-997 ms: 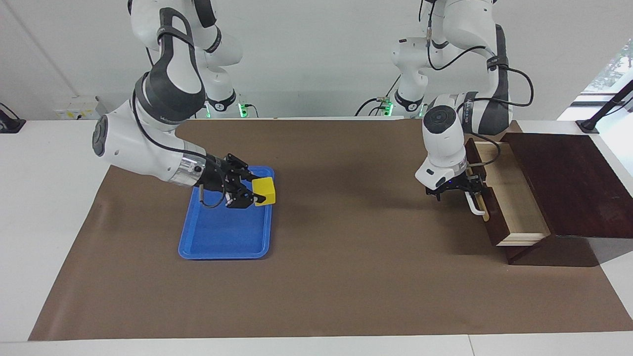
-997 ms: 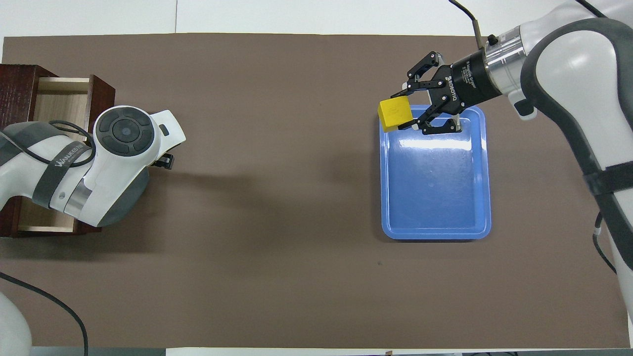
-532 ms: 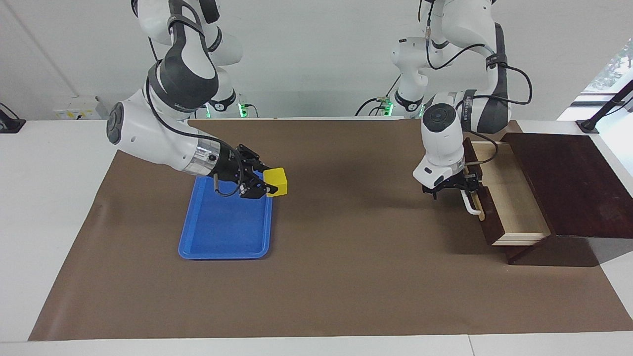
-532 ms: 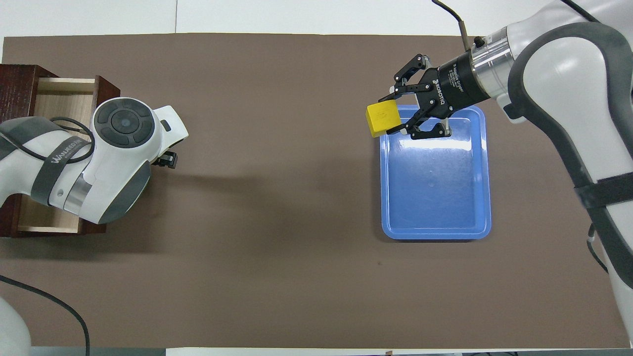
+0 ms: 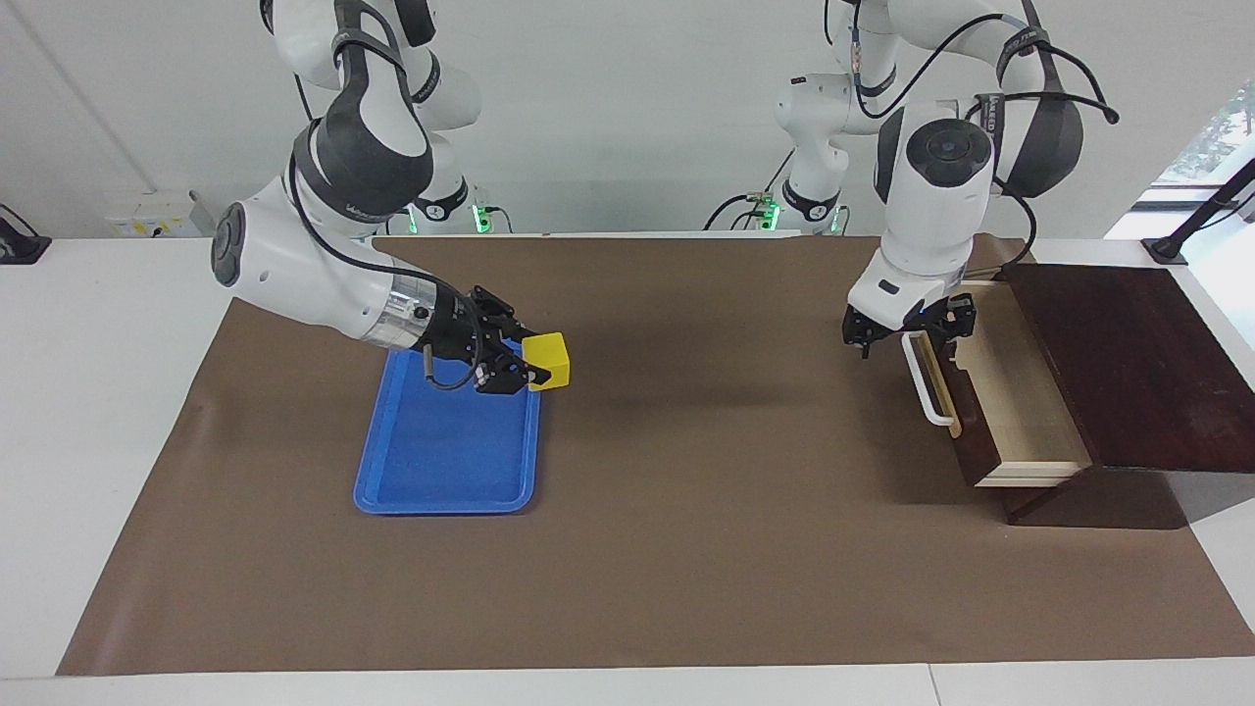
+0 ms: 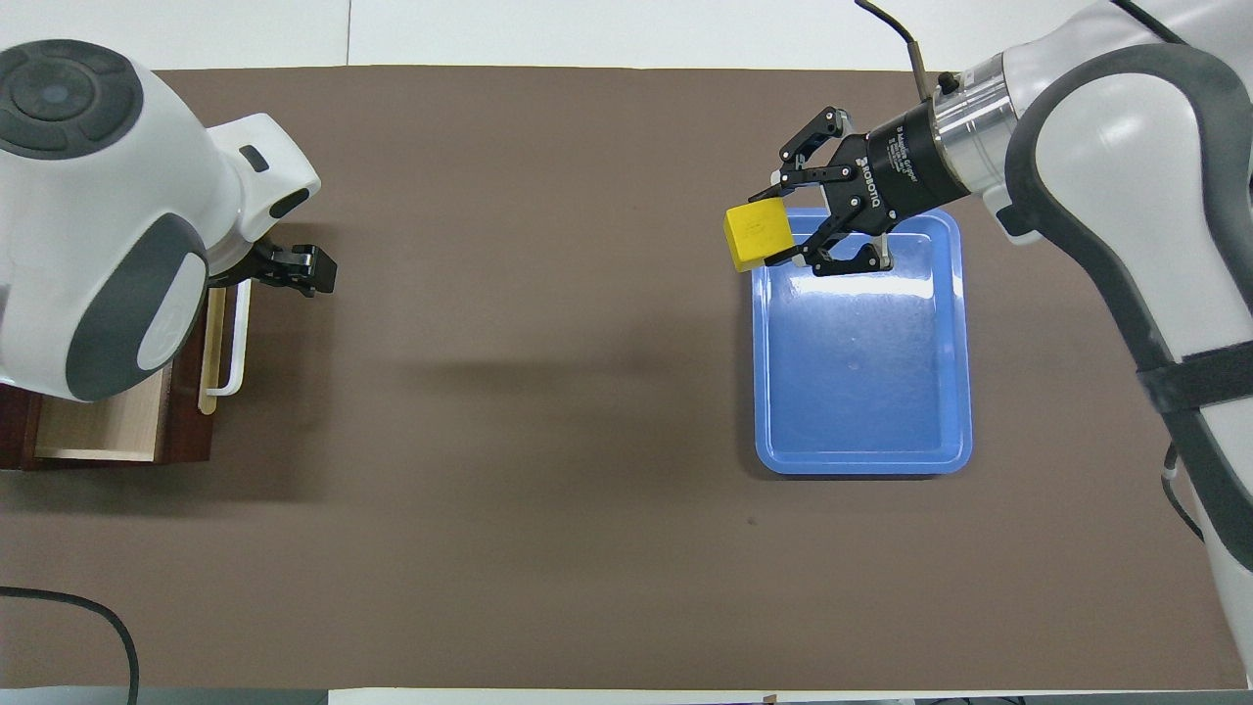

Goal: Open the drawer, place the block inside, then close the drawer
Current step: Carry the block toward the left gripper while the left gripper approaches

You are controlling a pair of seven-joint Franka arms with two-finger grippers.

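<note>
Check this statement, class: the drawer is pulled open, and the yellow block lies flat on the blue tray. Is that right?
Not quite. The drawer is pulled open, but the yellow block does not lie on the blue tray: the right end effector holds it in the air over the tray's edge. The facing view shows this.

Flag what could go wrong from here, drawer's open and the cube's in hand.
1. The left gripper, open, hangs right above the drawer by its white handle; it may sit in the path of the incoming arm.
2. The right gripper pinches the block by one side over the blue tray rim; it might slip during the long carry across the brown mat.
</note>
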